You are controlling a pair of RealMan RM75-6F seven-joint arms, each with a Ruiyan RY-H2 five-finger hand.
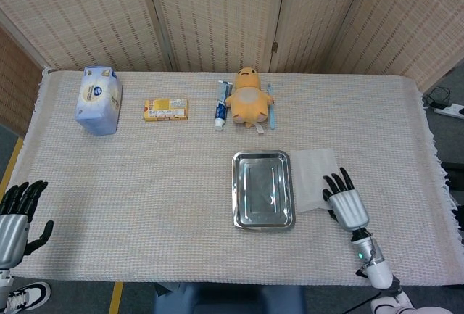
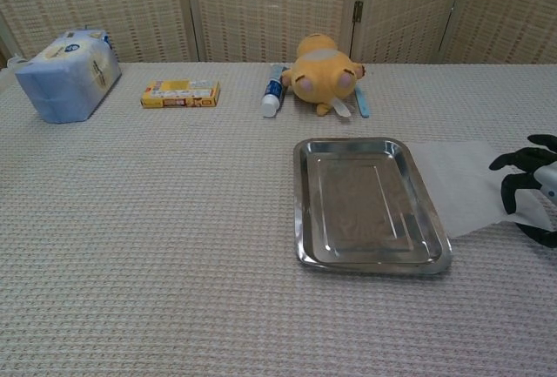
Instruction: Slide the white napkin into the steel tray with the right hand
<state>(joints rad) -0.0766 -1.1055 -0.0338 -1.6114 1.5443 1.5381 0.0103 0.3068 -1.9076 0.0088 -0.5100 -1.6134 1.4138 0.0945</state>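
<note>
The white napkin (image 1: pixel 312 175) lies on the woven cloth just right of the steel tray (image 1: pixel 262 217), its near right corner lifted. In the chest view the napkin (image 2: pixel 461 184) has its left edge at the rim of the tray (image 2: pixel 305 212). My right hand (image 1: pixel 345 203) is palm down at the napkin's right near corner, with its dark fingers closing on the sheet. That right hand (image 2: pixel 526 184) shows at the chest view's right edge with its fingers arched down onto the napkin. My left hand (image 1: pixel 16 215) hangs with fingers apart off the table's near left corner, holding nothing.
Along the far side stand a blue tissue pack (image 1: pixel 98 99), a yellow box (image 1: pixel 166 109), a toothpaste tube (image 1: pixel 220 108), a yellow plush toy (image 1: pixel 249 96) and a blue toothbrush (image 1: pixel 271 107). The tray holds nothing.
</note>
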